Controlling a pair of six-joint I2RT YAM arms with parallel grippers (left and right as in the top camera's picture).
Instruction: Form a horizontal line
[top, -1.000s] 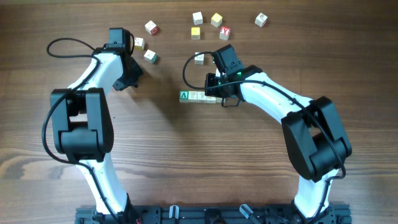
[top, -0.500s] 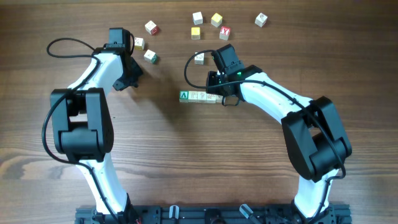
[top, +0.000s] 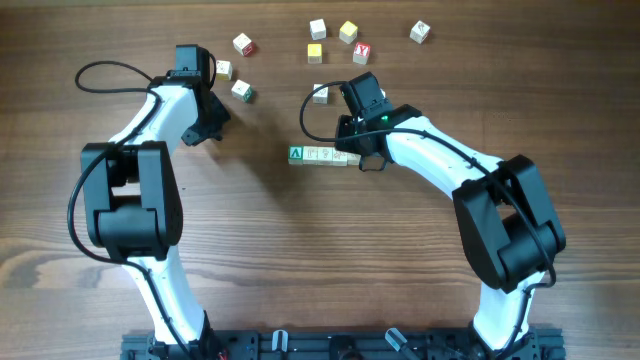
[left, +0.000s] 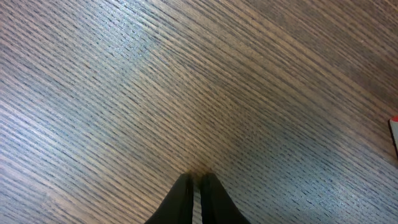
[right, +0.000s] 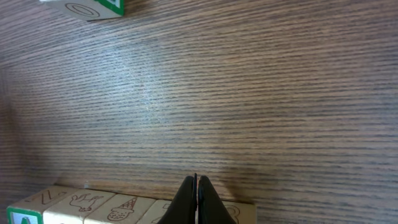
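The horizontal line (top: 320, 155) is a row of pale letter cubes lying edge to edge at mid-table, with a green-faced cube (top: 296, 154) at its left end. In the right wrist view the row (right: 118, 208) runs along the bottom edge. My right gripper (top: 345, 150) (right: 196, 182) is shut and empty, its tips over the row's right end. Far to the left, my left gripper (top: 207, 128) (left: 194, 177) is shut over bare wood and holds nothing.
Several loose letter cubes lie along the far side, among them one (top: 320, 94) just behind the row, also in the right wrist view (right: 87, 7). Others (top: 242, 91) sit near the left arm and at the far right (top: 420, 32). A cube's edge (left: 395, 134) shows in the left wrist view.
The right arm has shifted very slightly over the row's right end. The left arm and the loose cubes have not moved.
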